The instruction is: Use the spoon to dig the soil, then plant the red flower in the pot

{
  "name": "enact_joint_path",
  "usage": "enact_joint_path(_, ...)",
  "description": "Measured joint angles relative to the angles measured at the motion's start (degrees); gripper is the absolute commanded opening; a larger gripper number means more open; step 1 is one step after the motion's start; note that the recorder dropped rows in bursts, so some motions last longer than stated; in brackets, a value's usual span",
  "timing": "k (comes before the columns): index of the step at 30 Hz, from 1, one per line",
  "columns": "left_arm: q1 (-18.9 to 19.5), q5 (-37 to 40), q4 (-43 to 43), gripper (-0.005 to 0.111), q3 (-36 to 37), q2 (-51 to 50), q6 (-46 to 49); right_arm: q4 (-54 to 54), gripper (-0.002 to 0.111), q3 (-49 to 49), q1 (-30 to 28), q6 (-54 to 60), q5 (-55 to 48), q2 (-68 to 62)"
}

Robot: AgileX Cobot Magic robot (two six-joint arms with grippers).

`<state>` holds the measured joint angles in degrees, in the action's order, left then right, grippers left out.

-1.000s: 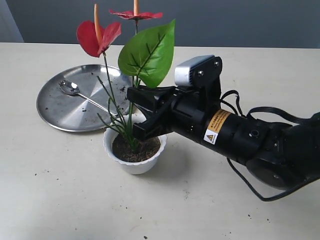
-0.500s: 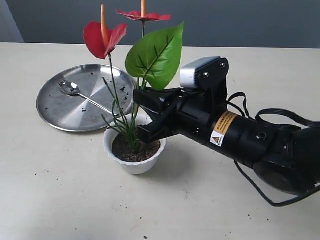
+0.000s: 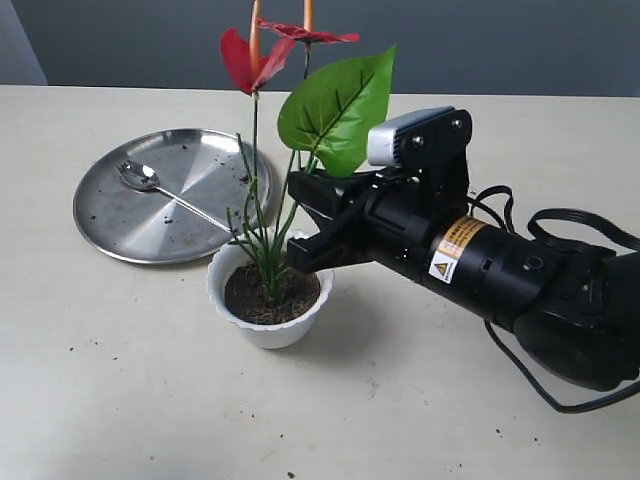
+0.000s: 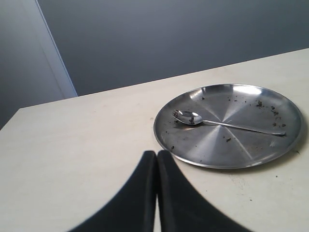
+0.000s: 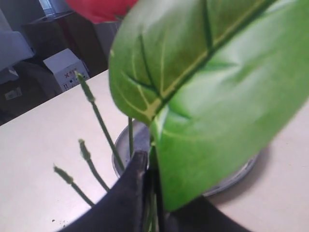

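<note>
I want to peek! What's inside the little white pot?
The pot holds dark soil, and the red flower has its green stems standing in the middle of it. How deep the stems go, and the pot's bottom, are hidden by the soil.

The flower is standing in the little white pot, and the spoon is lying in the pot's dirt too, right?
Not quite. The red flower does stand in the white pot, but the spoon is not in the soil. The exterior view shows it lying on the round steel plate behind the pot.
</note>
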<state>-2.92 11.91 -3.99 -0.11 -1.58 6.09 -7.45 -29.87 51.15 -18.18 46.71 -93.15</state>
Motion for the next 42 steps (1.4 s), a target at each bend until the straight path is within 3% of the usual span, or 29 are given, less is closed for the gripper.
enact_joint_path(19,0.0,0.0,0.0,0.0,0.0,0.0,0.0,0.1,0.001,0.6,0.0,-2.4,0.0,0.2)
enact_joint_path(24,0.0,0.0,0.0,0.0,0.0,0.0,0.0,-0.1,0.022,0.6,0.0,-2.8,-1.2,0.2)
enact_joint_path(28,0.0,0.0,0.0,0.0,0.0,0.0,0.0,-2.4,0.039,2.7,0.2,-2.8,-12.5,-1.9)
enact_joint_path(33,0.0,0.0,0.0,0.0,0.0,0.0,0.0,-2.6,0.041,2.9,0.2,-2.6,-13.6,-2.1)
enact_joint_path(42,0.0,0.0,0.0,0.0,0.0,0.0,0.0,-3.5,0.041,2.9,0.2,-2.6,-4.9,-2.1)
